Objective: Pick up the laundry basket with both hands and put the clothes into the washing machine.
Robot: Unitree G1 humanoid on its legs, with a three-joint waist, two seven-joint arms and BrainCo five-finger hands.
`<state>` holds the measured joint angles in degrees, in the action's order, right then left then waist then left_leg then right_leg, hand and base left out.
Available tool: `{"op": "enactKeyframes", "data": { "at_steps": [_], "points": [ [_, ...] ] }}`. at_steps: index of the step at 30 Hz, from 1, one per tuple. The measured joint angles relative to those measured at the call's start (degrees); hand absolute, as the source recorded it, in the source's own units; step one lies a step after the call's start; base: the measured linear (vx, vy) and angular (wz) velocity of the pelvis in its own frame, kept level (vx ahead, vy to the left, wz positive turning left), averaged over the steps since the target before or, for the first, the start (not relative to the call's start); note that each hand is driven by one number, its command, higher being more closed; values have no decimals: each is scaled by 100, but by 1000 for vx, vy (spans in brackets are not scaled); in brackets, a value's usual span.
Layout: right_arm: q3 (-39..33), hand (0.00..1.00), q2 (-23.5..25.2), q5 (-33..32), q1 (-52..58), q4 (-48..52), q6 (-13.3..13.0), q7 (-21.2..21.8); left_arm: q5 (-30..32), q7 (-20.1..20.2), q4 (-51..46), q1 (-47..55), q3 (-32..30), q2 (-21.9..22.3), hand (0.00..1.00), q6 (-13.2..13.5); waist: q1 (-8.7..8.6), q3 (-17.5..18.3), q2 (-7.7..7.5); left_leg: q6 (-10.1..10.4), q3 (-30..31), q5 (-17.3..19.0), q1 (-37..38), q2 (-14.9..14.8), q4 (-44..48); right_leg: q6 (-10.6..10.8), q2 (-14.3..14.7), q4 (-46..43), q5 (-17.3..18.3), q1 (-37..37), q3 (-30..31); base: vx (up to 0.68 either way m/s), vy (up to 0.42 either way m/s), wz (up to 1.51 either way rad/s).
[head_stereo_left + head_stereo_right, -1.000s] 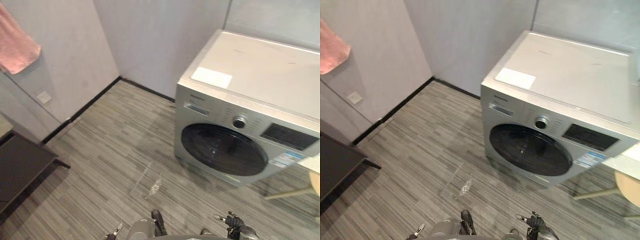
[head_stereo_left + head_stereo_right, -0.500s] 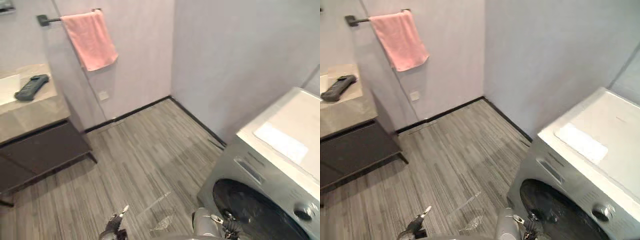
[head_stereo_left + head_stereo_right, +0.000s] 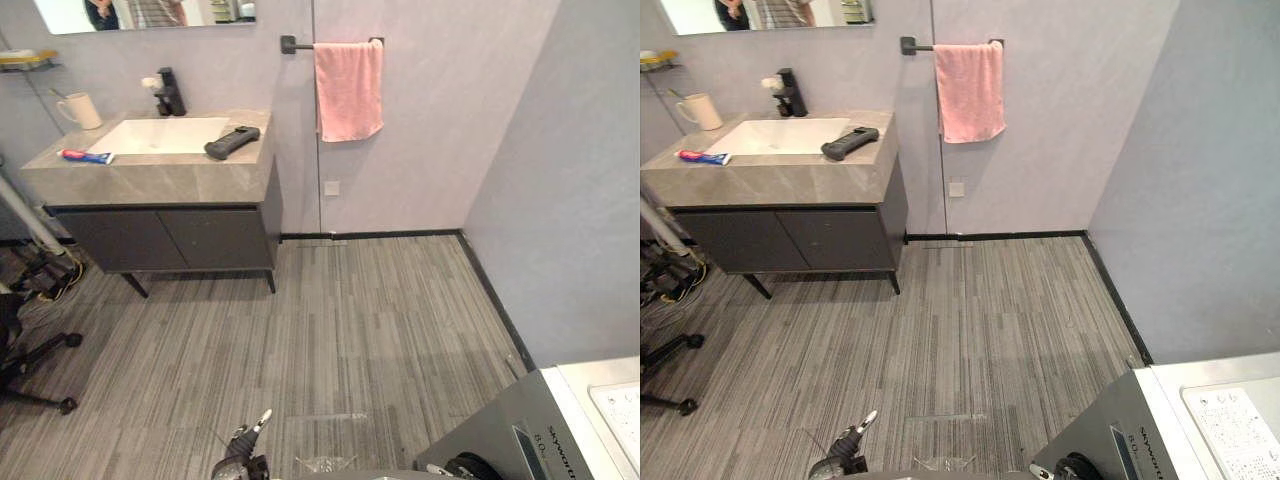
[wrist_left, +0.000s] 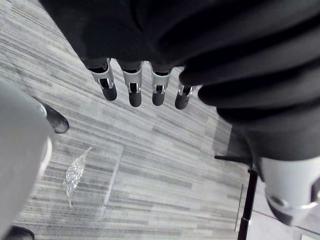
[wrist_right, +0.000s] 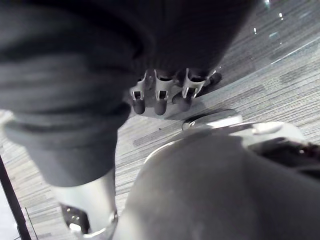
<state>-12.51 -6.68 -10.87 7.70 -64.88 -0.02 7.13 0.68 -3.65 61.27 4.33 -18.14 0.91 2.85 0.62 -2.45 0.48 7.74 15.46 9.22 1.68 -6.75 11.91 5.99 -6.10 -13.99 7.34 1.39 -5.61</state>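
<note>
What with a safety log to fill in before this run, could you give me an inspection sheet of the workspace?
Surface: grey striped floor.
Job's things: washing machine, one corner at lower right; door mostly hidden.
Clutter: shiny clear scrap on the floor.
Hands: left hand and right hand hang, fingers straight, holding nothing.
Cables: cords on the floor left of the vanity.
Surroundings: vanity with mug, tube and dark handset; pink towel on a wall rail; chair base at left.

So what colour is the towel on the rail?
The towel is pink, clearest in the left eye view.
</note>
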Motion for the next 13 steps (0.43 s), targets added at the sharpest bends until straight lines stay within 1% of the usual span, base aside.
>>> {"op": "enactKeyframes", "data": {
  "at_steps": [1,2,3,4,5,6,7,8,9,10,11,13],
  "points": [
    [-20,0,22,-1,-1,-6,-25,-41,-3,-10,-5,54,-6,-16,0,-8,-6,-4,-15,-1,-58,0,-128,21,171,0,-8,41,1,-28,-70,-163,-7,75],
    [-134,0,78,-4,0,-25,-92,-157,-4,-15,-11,71,0,-72,0,-11,-3,-3,-44,-23,-314,-16,-378,31,436,0,-24,79,1,-28,-199,-147,31,86],
    [-308,0,156,-21,-17,-61,-129,-284,-12,-16,-10,73,1,-114,0,-10,6,-2,-91,-82,-601,-108,-466,0,447,0,-96,77,1,-26,-253,-157,50,79],
    [-376,0,195,-36,-39,-86,-141,-346,-18,-16,-8,71,2,-139,0,-8,26,-12,-134,-107,-797,-192,-474,-12,380,0,-126,80,1,-23,-265,-171,71,51],
    [-472,0,255,-55,-82,-150,-165,-399,-23,-17,-2,78,3,-198,0,-6,31,-19,-207,-221,-1187,-368,-450,-26,180,1,-210,107,1,-21,-281,-212,54,18],
    [-495,0,288,-80,-108,-146,-195,-449,-35,-23,11,112,5,-229,0,-6,29,-11,-227,-331,-1478,-499,-349,-27,-141,6,-215,161,-2,-18,-232,-204,38,6],
    [-494,0,295,-89,-105,-143,-203,-457,-33,-24,15,125,13,-232,0,-8,19,-17,-184,-332,-1585,-608,-265,-21,-352,9,-217,225,-4,-23,-187,-141,37,-4],
    [-499,0,302,-108,-105,-134,-215,-462,-29,-22,82,131,37,-232,0,-8,2,19,-183,-328,-1726,-752,-87,12,-830,17,-228,397,-8,-37,-88,-64,39,-2],
    [-509,0,301,-107,-89,-129,-215,-463,-26,-21,142,131,56,-242,0,-9,-16,63,-203,-364,-1759,-815,21,75,-1223,40,-250,533,-22,-20,-29,-63,75,10],
    [-602,0,328,-104,-54,-130,-212,-464,-25,-20,176,130,99,-276,0,-9,-70,109,-162,-428,-1760,-860,102,144,-1619,47,-294,667,-27,-8,-33,-40,66,24],
    [-689,0,354,-104,-46,-149,-203,-464,-28,-18,189,133,197,-322,0,-10,-147,108,-171,-438,-1727,-867,90,185,-1777,54,-315,740,-31,-2,-34,-23,65,37],
    [-747,0,356,-104,-28,-223,-189,-465,-71,-14,233,128,283,-370,0,-6,-255,93,-173,-438,-1714,-867,3,225,-1774,57,-335,856,-34,8,-30,-5,50,39]
  ]
}}
